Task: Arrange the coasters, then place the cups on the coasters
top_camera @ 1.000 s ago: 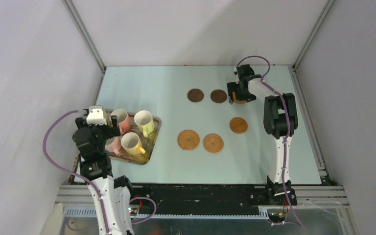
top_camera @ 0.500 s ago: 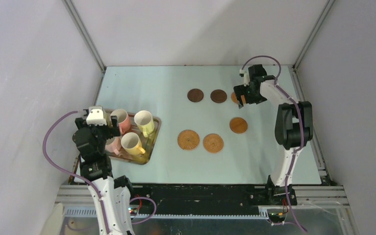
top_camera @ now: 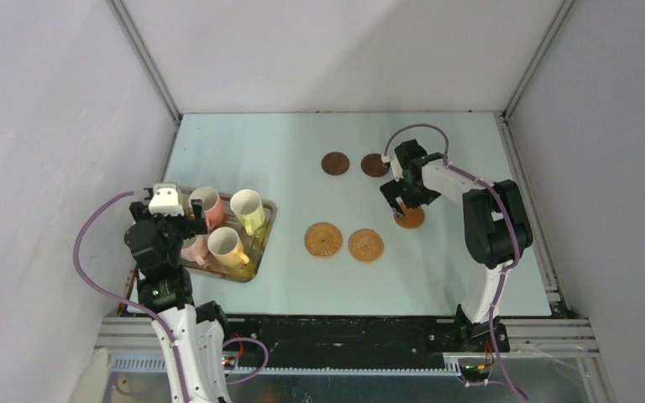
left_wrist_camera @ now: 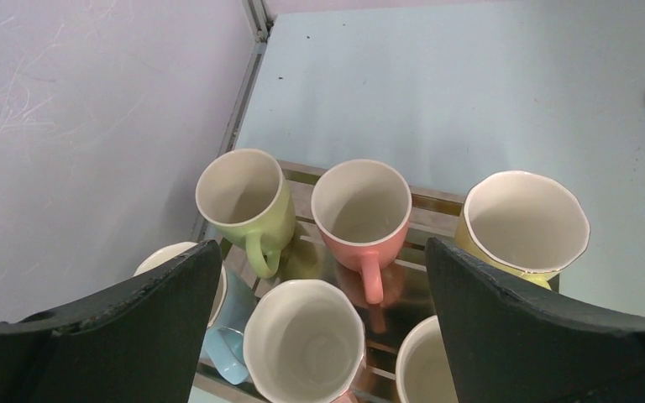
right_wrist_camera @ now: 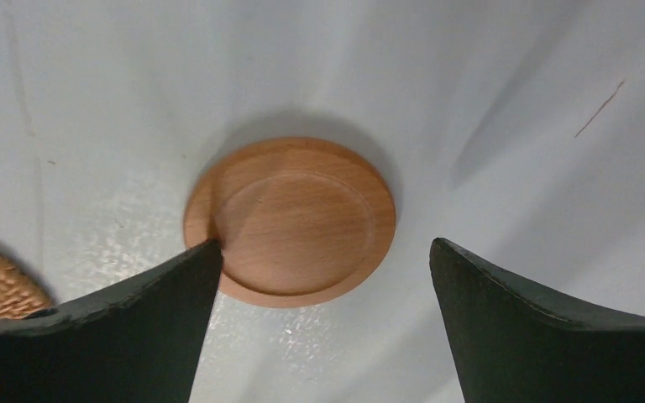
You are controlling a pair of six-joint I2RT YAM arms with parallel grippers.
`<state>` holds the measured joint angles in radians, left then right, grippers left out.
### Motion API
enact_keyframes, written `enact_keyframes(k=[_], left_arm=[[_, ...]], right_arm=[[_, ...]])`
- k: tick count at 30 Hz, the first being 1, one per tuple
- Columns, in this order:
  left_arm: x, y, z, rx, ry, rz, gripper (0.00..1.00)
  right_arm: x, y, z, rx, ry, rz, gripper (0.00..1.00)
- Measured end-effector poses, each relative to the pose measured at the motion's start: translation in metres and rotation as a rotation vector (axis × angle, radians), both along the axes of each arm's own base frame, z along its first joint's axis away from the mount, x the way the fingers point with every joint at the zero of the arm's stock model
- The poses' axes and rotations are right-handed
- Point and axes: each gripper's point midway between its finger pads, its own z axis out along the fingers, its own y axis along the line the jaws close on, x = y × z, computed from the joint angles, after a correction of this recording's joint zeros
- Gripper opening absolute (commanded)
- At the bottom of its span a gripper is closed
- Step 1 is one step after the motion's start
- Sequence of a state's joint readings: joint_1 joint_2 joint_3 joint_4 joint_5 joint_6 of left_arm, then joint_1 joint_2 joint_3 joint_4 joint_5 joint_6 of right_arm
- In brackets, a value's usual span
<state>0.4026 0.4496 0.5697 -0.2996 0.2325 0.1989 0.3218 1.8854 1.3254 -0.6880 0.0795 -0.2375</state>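
On the desk (top_camera: 285,143) five coasters were visible: two dark brown coasters (top_camera: 334,163), two woven tan coasters (top_camera: 323,239) and one orange-brown coaster (right_wrist_camera: 290,220). At the left, the metal tray (left_wrist_camera: 433,210) held six cups (left_wrist_camera: 361,206), all upright. The left tool (left_wrist_camera: 321,246) hung spread above them. The right tool (right_wrist_camera: 326,245) stood spread, one finger on each side of the orange-brown coaster.

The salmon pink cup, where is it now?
In the left wrist view the salmon pink cup stands in the metal tray, on the table's left side, between the light green cup and the pale yellow cup.
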Motion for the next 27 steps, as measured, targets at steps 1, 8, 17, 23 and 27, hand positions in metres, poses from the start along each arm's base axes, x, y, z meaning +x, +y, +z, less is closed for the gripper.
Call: enact_keyframes(k=[1,8,17,23,27], left_arm=[[0.0,-0.001,0.0,-0.001,-0.001,-0.006,0.98],[0.001,-0.005,0.0,-0.005,-0.001,-0.026,0.98],[0.0,-0.008,0.002,-0.004,-0.011,-0.041,0.98],[0.001,-0.009,0.001,-0.008,-0.006,-0.05,0.98],[0.002,-0.01,-0.001,-0.012,0.002,-0.056,0.98]], right_arm=[[-0.003,-0.003,-0.004,-0.021,0.001,-0.002,1.0],[0.014,-0.023,-0.002,-0.136,-0.085,-0.049,0.99],[0.057,-0.086,0.007,-0.276,-0.216,-0.188,0.99],[0.092,-0.133,0.011,-0.373,-0.266,-0.275,0.99],[0.108,-0.151,0.015,-0.429,-0.28,-0.307,0.99]])
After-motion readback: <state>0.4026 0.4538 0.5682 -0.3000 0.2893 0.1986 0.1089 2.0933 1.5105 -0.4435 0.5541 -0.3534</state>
